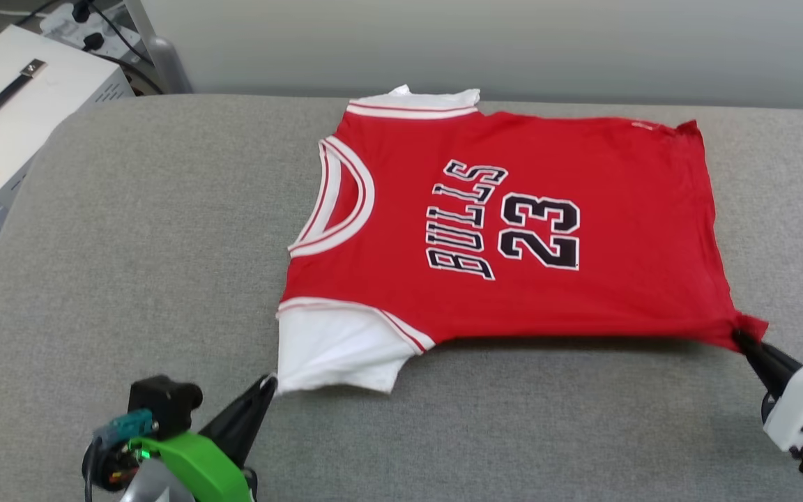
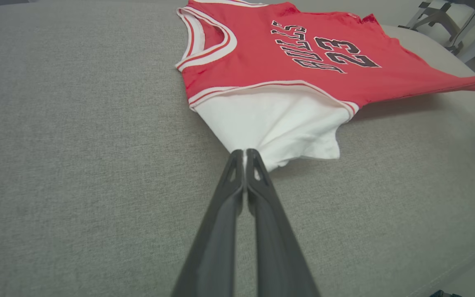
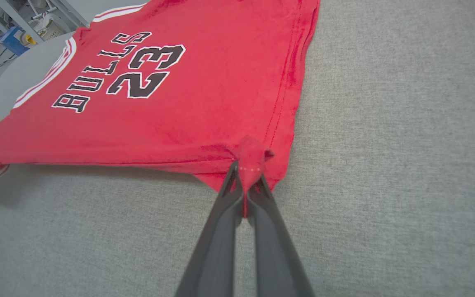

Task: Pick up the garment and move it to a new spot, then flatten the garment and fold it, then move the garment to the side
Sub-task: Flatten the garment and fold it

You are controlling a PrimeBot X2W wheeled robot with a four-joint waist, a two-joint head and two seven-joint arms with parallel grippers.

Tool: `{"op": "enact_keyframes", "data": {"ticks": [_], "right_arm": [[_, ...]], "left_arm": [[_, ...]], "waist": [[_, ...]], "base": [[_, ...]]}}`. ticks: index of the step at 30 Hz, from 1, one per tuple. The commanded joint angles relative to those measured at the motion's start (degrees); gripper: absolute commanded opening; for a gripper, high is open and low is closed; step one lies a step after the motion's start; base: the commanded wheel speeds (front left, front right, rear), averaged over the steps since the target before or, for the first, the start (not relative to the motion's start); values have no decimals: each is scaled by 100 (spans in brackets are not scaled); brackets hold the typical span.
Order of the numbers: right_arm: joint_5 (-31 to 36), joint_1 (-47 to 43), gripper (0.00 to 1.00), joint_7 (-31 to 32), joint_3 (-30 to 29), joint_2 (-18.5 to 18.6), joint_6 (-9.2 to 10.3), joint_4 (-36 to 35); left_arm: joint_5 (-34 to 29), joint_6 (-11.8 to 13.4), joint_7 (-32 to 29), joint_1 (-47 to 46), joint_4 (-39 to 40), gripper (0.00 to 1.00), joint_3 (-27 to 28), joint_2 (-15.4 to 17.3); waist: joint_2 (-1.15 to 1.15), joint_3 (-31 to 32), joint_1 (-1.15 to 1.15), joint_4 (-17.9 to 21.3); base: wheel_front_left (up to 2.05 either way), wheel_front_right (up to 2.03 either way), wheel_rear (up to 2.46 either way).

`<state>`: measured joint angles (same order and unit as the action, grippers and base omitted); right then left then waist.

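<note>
— What is it lying on?
— A wide grey fabric-covered surface (image 1: 129,244). The garment (image 1: 513,230) is spread front-up across its far middle, collar to the robot's left.
— And the grippers?
— The left gripper (image 2: 245,152) pinches the near white sleeve's corner. The right gripper (image 3: 245,173) is clamped on the near red hem corner.
— The room?
— There is a pale wall (image 1: 513,42) behind and a white box (image 1: 60,77) with a black handle at far left. The blurred frames (image 2: 447,20) are perhaps stands.
</note>
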<state>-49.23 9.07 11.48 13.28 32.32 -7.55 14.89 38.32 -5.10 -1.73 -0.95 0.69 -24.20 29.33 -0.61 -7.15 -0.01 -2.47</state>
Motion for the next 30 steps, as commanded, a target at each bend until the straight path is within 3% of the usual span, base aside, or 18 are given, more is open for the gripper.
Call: {"op": "enact_keyframes", "data": {"ticks": [1,8,14,21,30], "right_arm": [[-51,-204,0,93,-68,-13,6,-101],[-87,-960,0,492,-430,-42,6,-602],[-227,-1552,0,1222,-885,-129,6,-931],[-158,-1703,0,1545,-1308,-287,6,-1529],[-11,-1340,0,1739,-1659,-477,6,-1896]], "left_arm": [[59,57,-79,207,97,0,-16,92],[300,148,-530,824,501,0,-153,309],[592,129,-968,1212,842,0,-279,522],[527,202,-635,956,1062,0,-42,443],[197,179,-291,-46,1053,0,88,204]], "waist": [[61,125,1,-18],[61,290,1,-62],[61,304,1,-40],[61,135,1,7],[61,-299,1,71]], "base": [[0,0,0],[0,0,0],[0,0,0],[0,0,0],[0,0,0]]}}
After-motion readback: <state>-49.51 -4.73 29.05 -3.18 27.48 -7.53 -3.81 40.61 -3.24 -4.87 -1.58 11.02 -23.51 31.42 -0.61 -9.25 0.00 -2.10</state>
